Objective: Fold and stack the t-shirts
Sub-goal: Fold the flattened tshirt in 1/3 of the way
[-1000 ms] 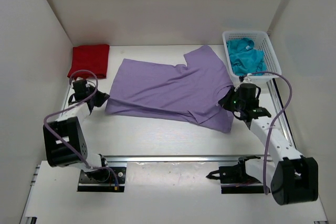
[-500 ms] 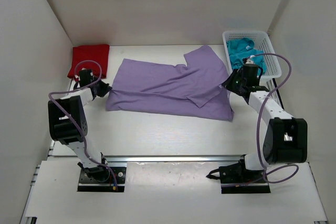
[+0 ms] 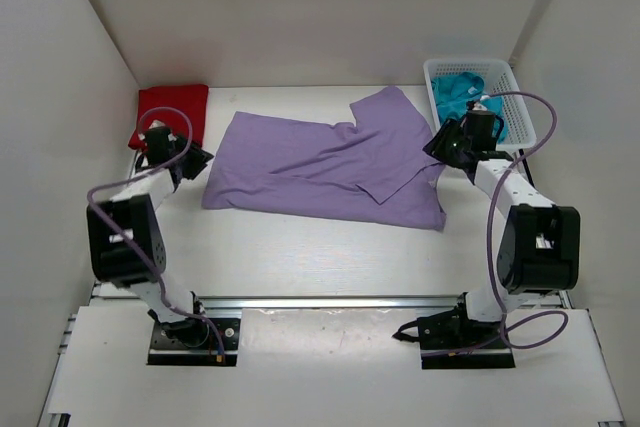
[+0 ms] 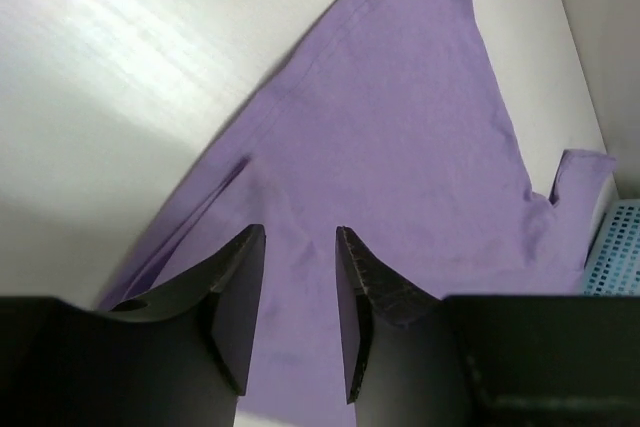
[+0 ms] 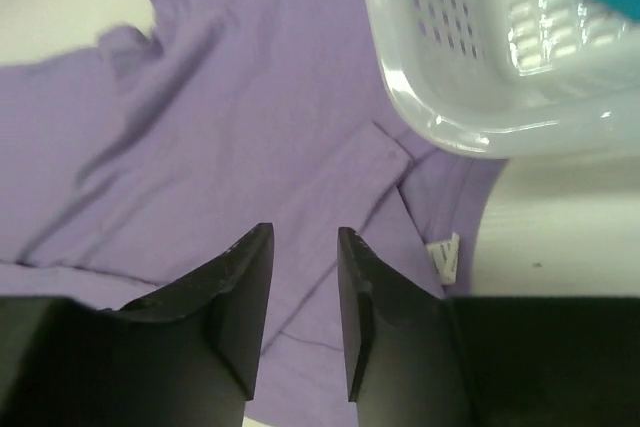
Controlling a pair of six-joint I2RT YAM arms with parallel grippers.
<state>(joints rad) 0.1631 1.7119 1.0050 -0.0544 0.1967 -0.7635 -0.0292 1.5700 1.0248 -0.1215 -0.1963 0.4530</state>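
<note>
**Top external view: one shirt folded, one half-way, one not begun**

The left gripper [image 4: 300, 237] stands with its jaws parted and nothing between them, poised just over the left edge of the lavender t-shirt [image 3: 320, 162]. The right gripper [image 5: 305, 237] is likewise parted and empty, over the shirt's right end, near where the cloth runs under the corner of the white basket [image 5: 450, 107]. Neither holds any cloth.

The lavender shirt lies across the middle of the table [image 3: 300, 247], between the two grippers. It is flat but not tidy. One sleeve points to the far side, a flap on the right lies over the body at a slant, and soft creases run along its length. At the left corner the edge looks doubled, so it seems to be partly folded, not finished. A small white label [image 5: 443, 259] shows at its right hem.

The red t-shirt [image 3: 172, 112] sits in the far left corner as a neat, flat rectangle, apparently folded and the likely base of the stack. The teal t-shirt [image 3: 462, 95] is crumpled inside the basket at the far right, untouched.

By my reckoning about a third is done. The lavender folds, its stacking, and the whole teal shirt are left.
</note>
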